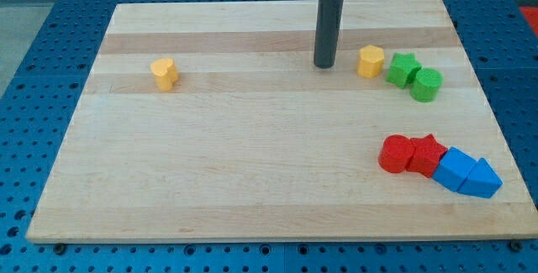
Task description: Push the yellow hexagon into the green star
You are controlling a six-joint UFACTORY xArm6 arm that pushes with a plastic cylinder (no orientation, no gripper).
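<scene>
Rod stands upright, my tip (324, 65) just left of yellow hexagon (370, 61), which nearly touches green star (403, 70).

The rod (327, 21) runs off the view's top, so its upper end and the arm carrying it are cut away; only a sliver of the mount shows there. The blue perforated base (34, 71) under the tabletop (252, 139) is clipped by all four edges of the view. Near the tabletop's right edge, the red star (428, 155) is partly covered: the red cylinder (394, 154) overlaps its left side, and the blue cube (455, 169) hides its lower right points. The blue triangular block (482, 179) masks the cube's right face. The yellow hexagon (370, 60) does not touch the green star (403, 69).
</scene>
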